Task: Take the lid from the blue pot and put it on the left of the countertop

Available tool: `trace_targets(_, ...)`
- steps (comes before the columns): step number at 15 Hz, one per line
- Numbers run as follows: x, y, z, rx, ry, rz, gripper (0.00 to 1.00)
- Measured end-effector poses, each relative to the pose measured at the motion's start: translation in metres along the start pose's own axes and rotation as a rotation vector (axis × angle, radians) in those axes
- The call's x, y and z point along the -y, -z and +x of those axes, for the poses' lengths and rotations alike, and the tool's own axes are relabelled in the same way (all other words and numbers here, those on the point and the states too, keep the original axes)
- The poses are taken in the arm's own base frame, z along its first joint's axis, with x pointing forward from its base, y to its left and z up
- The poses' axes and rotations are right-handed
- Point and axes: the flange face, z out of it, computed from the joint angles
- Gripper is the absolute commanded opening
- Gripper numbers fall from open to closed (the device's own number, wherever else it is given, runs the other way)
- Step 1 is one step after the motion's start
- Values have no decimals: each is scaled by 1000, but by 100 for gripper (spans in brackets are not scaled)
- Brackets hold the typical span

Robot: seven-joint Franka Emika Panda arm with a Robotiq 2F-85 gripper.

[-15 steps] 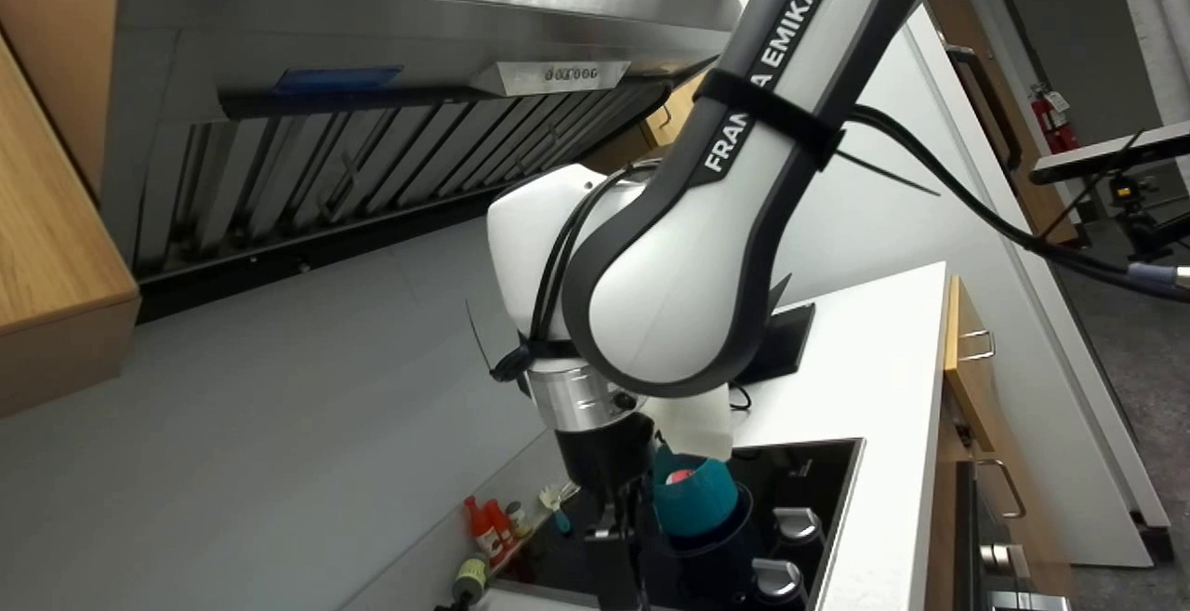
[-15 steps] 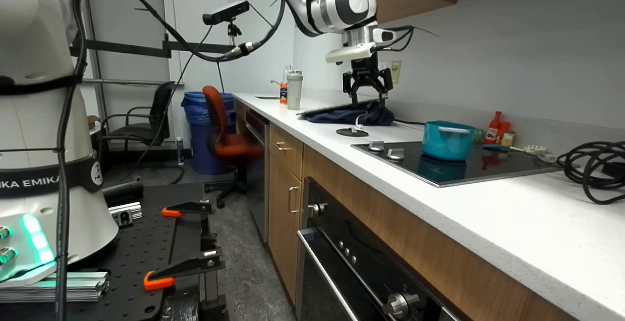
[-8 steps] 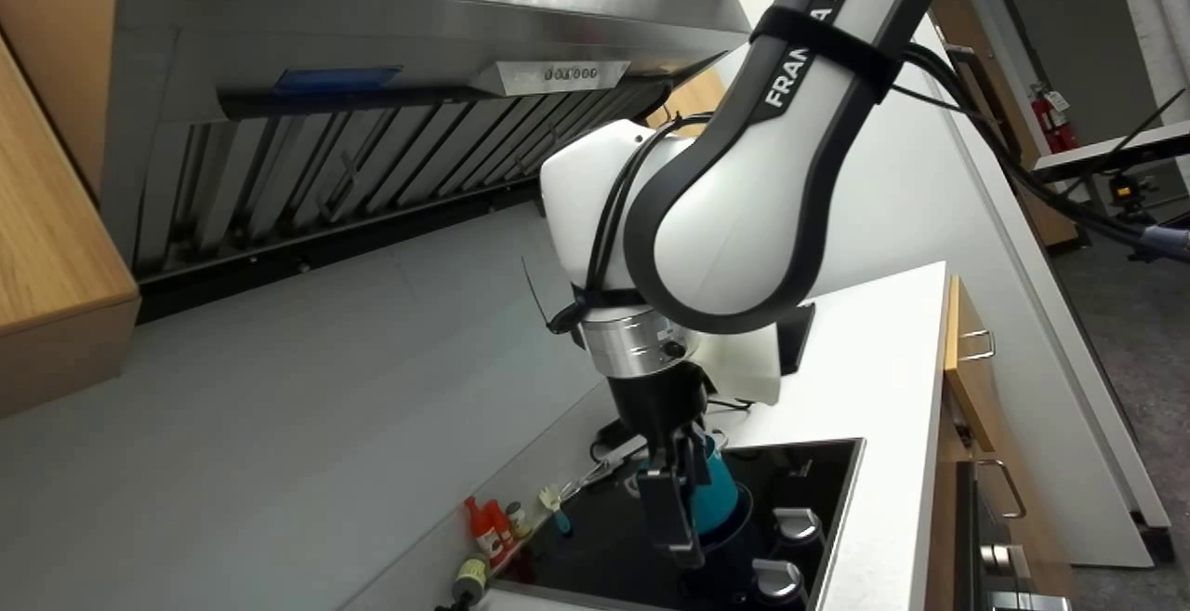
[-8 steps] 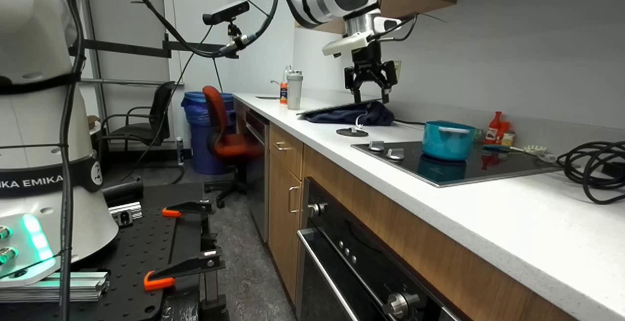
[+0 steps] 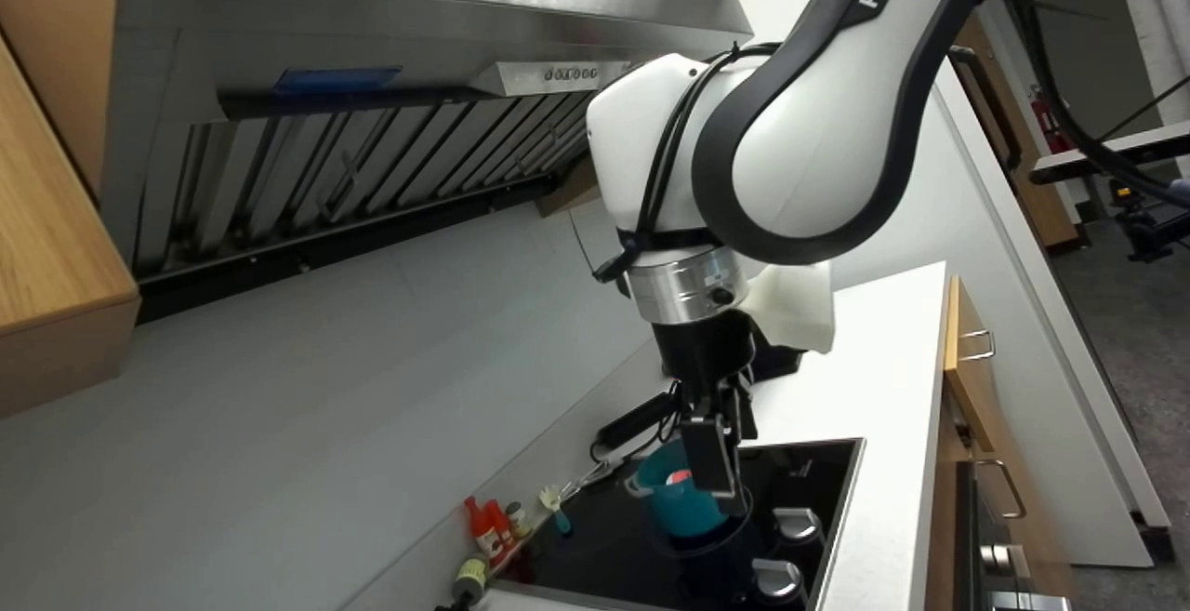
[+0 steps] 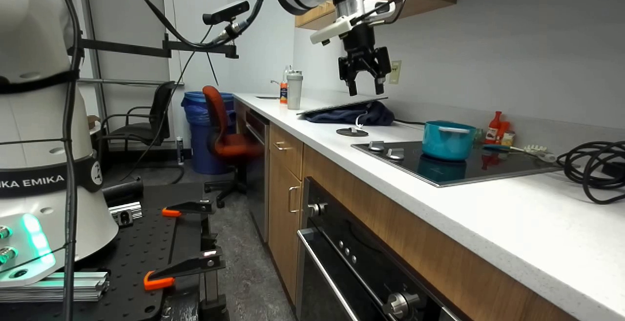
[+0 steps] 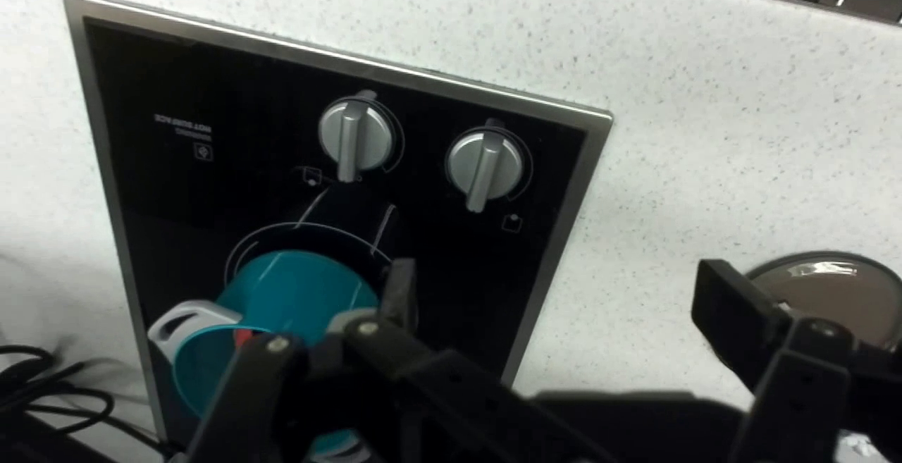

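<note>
The blue pot [image 6: 449, 140] stands upright and uncovered on the black cooktop; it also shows in an exterior view [image 5: 683, 507] and the wrist view [image 7: 296, 294]. Something red lies inside it. A round lid [image 6: 352, 132] with a dark rim lies flat on the white countertop [image 6: 488, 208], left of the cooktop in that view. In the wrist view the lid [image 7: 828, 294] is at the right edge, partly hidden by a finger. My gripper [image 6: 366, 89] is open and empty, high above the countertop. Its fingers [image 7: 560, 290] are spread wide in the wrist view.
The cooktop [image 6: 415, 162] has silver knobs [image 7: 356, 135]. A dark cloth [image 6: 346, 115] under a flat panel lies behind the lid, near a shaker bottle [image 6: 294, 89]. Red bottles [image 6: 494, 128] and coiled cables [image 6: 598, 167] are further right. A range hood [image 5: 428, 34] hangs overhead.
The gripper has risen, staying open. In an exterior view the arm has shifted up and right, uncovering more of the pot. The pot and lid have not moved.
</note>
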Motion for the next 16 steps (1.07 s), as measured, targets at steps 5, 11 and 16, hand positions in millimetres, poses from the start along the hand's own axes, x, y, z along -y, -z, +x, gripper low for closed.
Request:
trace_targets(5, -15, 30, -25, -32, -72, -45, 100)
trace_targets(11, -28, 57, -54, -65, -166, -77, 100)
trace_targets(16, -37, 82, -70, -109, -225, -89, 100)
